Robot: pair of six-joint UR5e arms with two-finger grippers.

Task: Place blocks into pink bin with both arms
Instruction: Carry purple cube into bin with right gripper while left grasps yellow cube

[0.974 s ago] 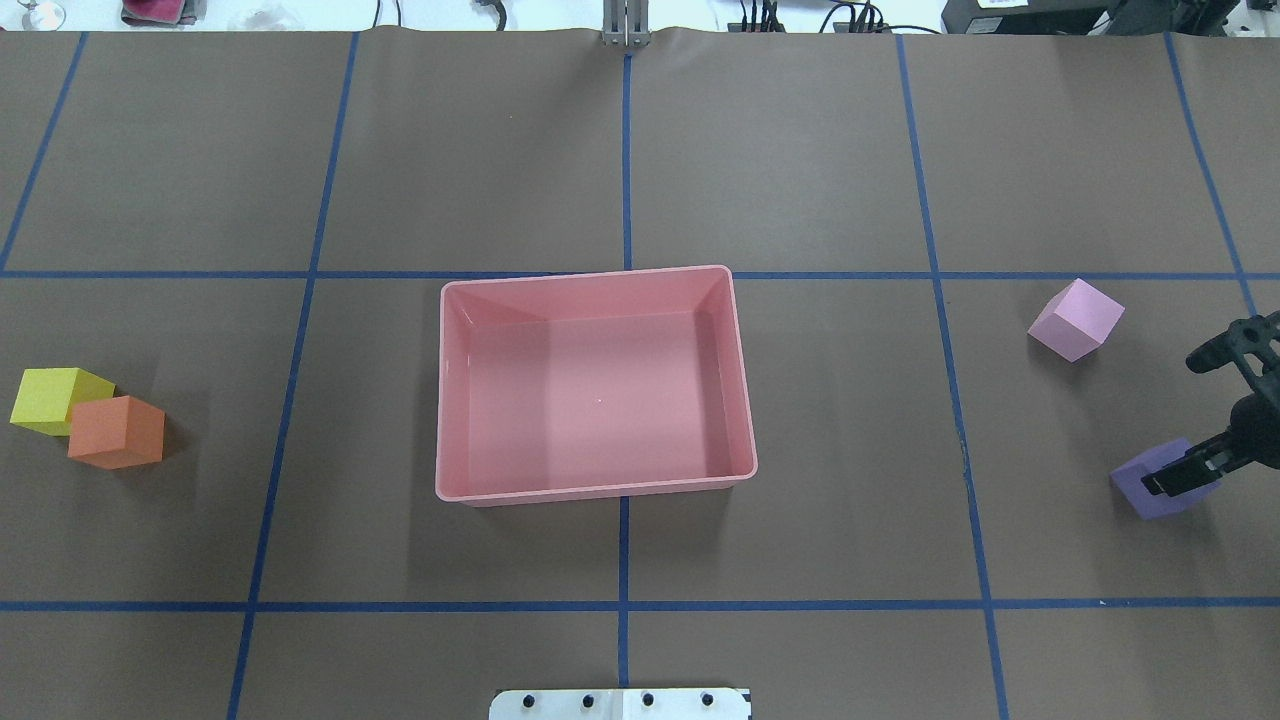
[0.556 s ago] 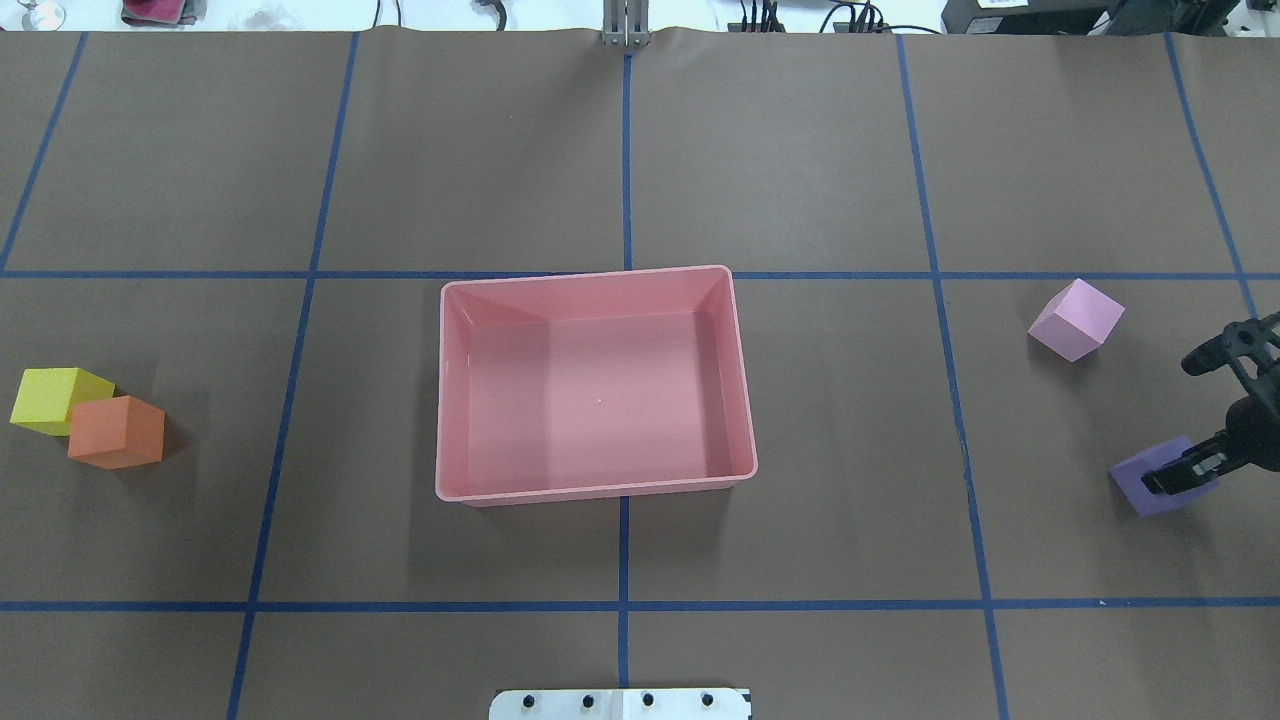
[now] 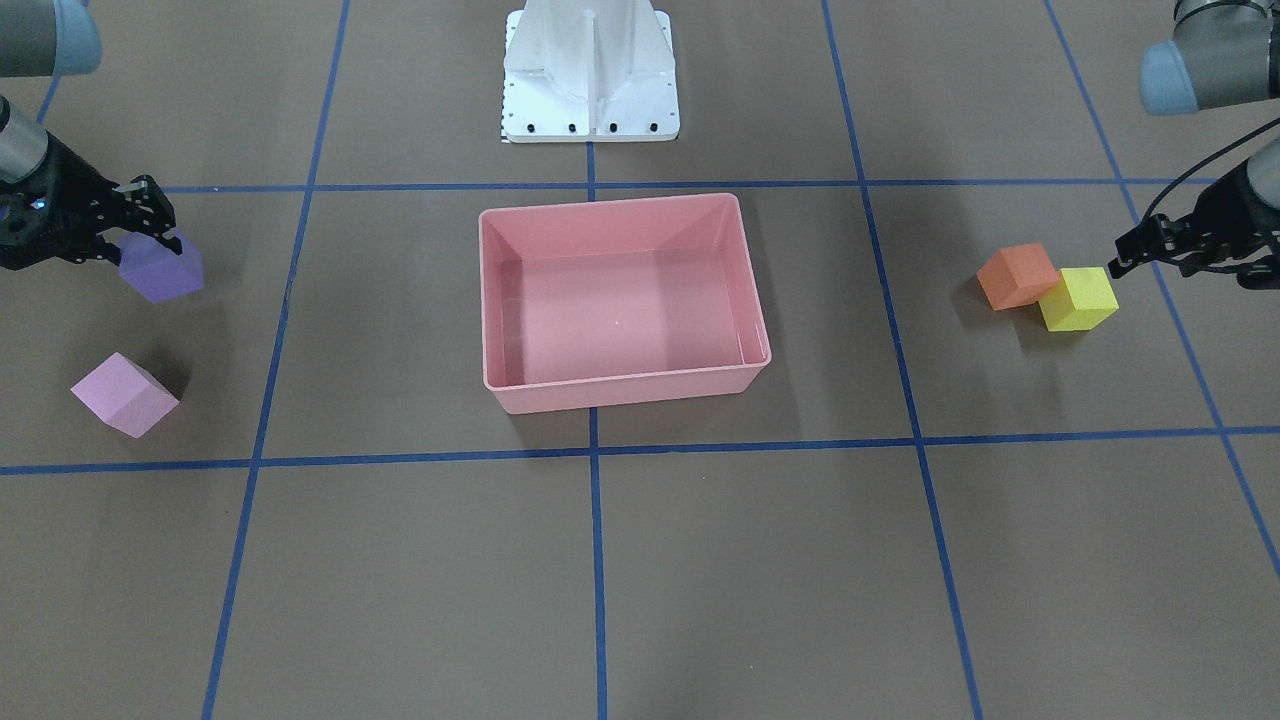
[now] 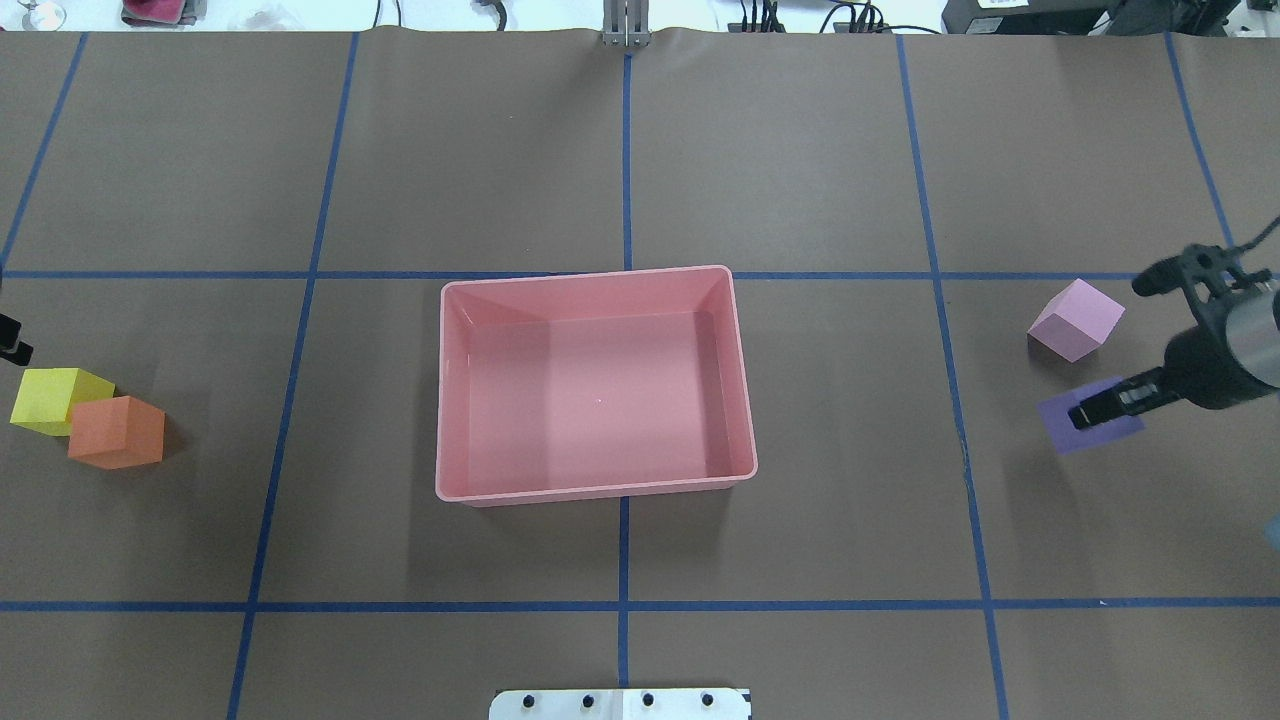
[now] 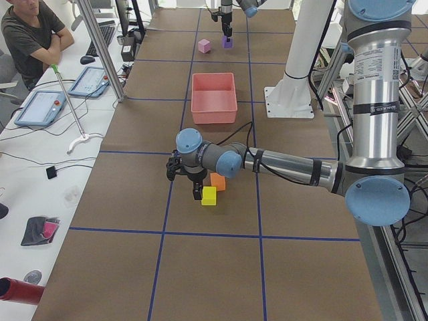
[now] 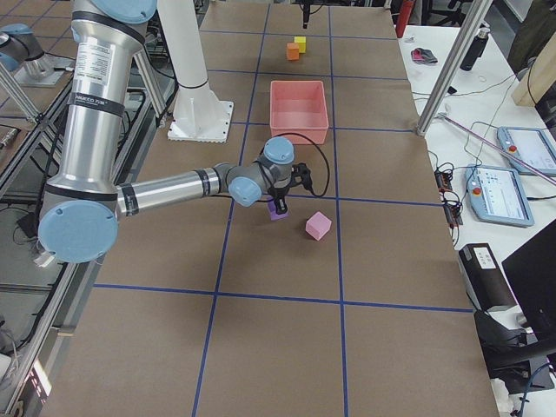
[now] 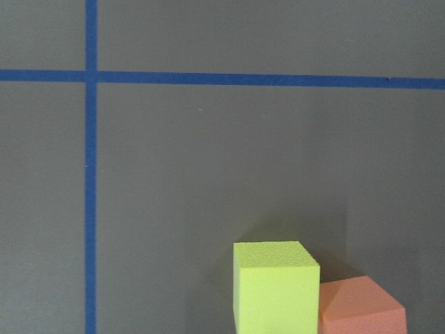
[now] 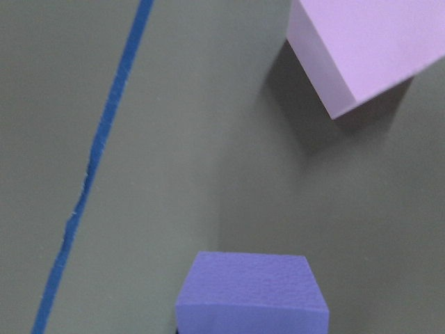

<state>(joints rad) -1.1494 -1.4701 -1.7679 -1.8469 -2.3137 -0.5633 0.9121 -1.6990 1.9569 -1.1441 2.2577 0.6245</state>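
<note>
Purple cube (image 4: pixel 1098 436) carried by right gripper (image 4: pixel 1088 412), now near light pink cube (image 4: pixel 1076 319).

- The left arm (image 5: pixel 287 164), near and large, is stretched in from the right edge across the brown table (image 5: pixel 200 267).
- The left gripper (image 5: pixel 196 192) is pointed downward, just left of the yellow block (image 5: pixel 209 196); whether its fingers are parted cannot be told.
- The orange block (image 5: pixel 218 181) is set against the yellow block, on its far right side.
- The pink bin (image 5: pixel 214 118) is seen farther along the table, left of the white pedestal (image 5: pixel 293 100).
- At the far end, the right gripper (image 5: pixel 228 35) is held directly over the purple block (image 5: pixel 228 44); the grip cannot be judged.
- The light pink block (image 5: pixel 204 45) is seen just left of the purple block.
- A seated person (image 5: pixel 30 37) is seen at the far left, near two tablets (image 5: pixel 40 107).
</note>
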